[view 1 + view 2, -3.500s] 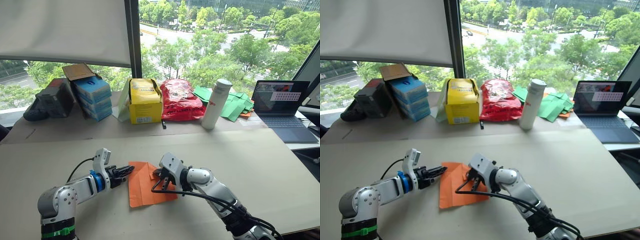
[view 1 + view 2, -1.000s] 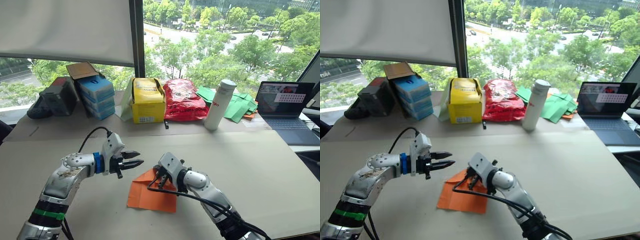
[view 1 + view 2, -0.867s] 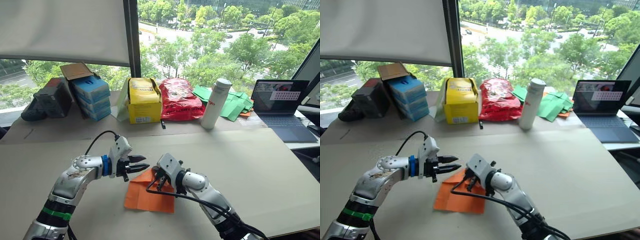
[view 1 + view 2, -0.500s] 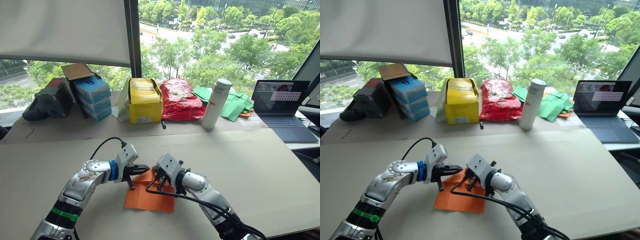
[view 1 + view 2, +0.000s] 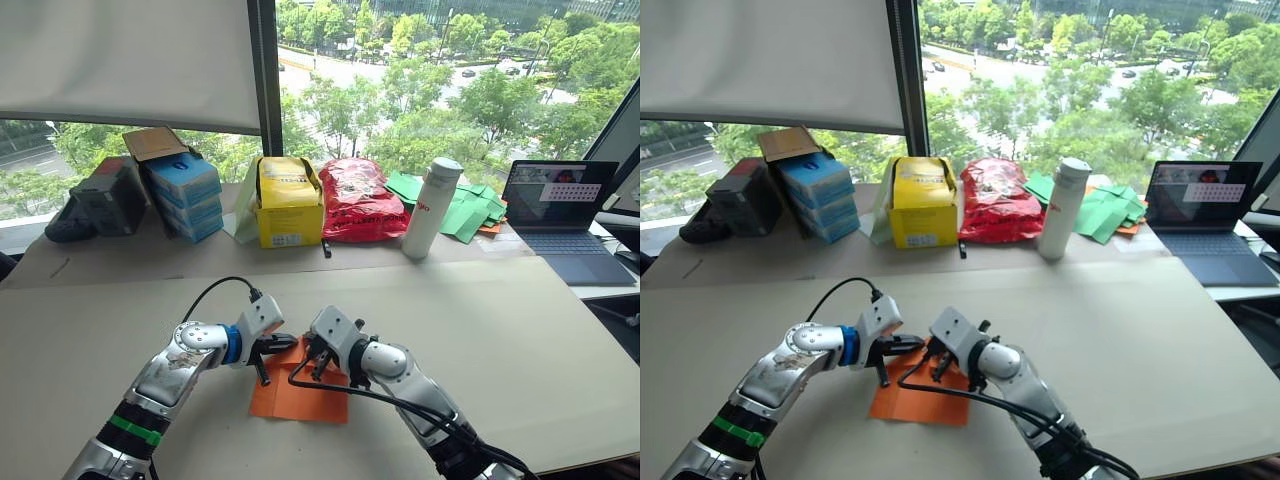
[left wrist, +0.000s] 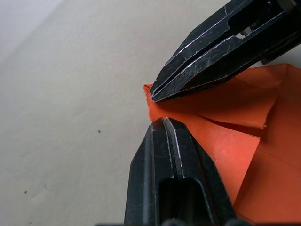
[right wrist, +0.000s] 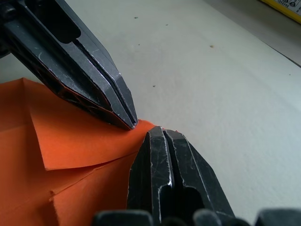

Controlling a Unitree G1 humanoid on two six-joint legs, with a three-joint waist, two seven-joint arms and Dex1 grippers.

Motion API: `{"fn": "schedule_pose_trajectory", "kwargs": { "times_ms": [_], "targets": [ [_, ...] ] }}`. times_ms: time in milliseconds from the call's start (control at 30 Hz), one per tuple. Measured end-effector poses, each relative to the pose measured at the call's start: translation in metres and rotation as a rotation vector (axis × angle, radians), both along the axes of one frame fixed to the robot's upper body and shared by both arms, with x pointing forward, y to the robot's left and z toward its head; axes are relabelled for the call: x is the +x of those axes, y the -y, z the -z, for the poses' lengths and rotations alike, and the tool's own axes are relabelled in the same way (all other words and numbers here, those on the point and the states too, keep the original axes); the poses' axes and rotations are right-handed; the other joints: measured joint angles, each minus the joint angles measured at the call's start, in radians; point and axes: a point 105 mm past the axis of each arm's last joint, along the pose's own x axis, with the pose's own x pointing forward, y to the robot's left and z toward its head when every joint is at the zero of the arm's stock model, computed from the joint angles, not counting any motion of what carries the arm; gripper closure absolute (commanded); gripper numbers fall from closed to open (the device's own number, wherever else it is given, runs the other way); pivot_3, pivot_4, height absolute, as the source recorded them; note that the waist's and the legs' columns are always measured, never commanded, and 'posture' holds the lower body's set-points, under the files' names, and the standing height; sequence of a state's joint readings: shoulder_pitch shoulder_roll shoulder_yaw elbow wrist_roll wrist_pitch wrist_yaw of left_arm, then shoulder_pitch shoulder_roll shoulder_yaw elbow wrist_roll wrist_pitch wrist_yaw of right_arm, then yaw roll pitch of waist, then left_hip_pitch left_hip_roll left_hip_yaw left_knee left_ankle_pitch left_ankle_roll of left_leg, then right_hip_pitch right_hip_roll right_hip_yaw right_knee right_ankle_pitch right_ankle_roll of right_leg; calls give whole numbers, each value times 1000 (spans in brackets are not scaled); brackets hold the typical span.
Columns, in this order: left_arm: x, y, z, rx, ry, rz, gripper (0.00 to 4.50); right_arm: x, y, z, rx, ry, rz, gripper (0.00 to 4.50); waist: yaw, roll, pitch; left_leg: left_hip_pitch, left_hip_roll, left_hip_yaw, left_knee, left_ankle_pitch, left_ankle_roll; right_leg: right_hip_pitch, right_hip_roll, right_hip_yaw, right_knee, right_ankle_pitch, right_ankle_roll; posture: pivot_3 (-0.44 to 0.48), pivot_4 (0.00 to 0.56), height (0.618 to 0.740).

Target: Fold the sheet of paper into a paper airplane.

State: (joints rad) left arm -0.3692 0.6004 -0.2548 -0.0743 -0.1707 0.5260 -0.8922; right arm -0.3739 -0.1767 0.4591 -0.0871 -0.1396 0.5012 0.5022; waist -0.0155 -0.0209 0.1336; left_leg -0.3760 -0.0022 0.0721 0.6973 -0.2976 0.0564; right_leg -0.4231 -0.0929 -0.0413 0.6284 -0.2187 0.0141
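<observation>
Paper, bright orange and partly folded, lies flat on the worktop (image 5: 520,330) in front of us: the sheet of paper (image 5: 300,396) sits between our two arms, its far corner raised into layered flaps.

Starting on our left, the left hand (image 5: 284,343) now rests at that far corner of the sheet. A second ago it hung in the air above and to the left of the paper with its fingers spread; half a second ago it had come down beside the edge. Now its fingers are pressed together, and in the left wrist view their tips (image 6: 164,129) sit on the orange corner. We cannot tell whether any paper is caught between them.

Just to the right, the right hand (image 5: 318,360) stays where it was in the earlier pictures, on the upper part of the sheet. Its fingers are pressed together too, and in the right wrist view its fingertips (image 7: 157,136) meet the same corner, almost touching the tips of the left hand (image 7: 129,120).

The sheet itself lies much as it did a second ago.

Farther back, left to right, stand blue boxes (image 5: 185,192), a yellow box (image 5: 288,202), a red bag (image 5: 360,198), a white bottle (image 5: 430,208), green papers (image 5: 470,212) and an open laptop (image 5: 560,220), all unmoved.
</observation>
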Motion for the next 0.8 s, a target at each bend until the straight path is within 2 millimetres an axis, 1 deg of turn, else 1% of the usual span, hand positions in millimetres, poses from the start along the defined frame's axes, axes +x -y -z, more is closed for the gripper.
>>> {"fn": "schedule_pose_trajectory", "kwargs": {
  "times_ms": [400, 800],
  "targets": [
    [-18, -16, 5, 30, -6, -17, 4473, 1, -2, 2, -10, -10, 1, 4500, -5, 0, 0, 4, 1, 0, -3, 0, 0, 1, -3, 1, 1, -1, -1, 0, 150, 740],
    [-36, -48, 6, 82, -25, -63, 4473, 2, -5, 2, -19, -14, -18, 4500, -13, 1, 0, 6, 1, 0, -5, -1, 0, 1, -9, 1, 1, -1, -3, 0, 150, 740]
  ]
}}
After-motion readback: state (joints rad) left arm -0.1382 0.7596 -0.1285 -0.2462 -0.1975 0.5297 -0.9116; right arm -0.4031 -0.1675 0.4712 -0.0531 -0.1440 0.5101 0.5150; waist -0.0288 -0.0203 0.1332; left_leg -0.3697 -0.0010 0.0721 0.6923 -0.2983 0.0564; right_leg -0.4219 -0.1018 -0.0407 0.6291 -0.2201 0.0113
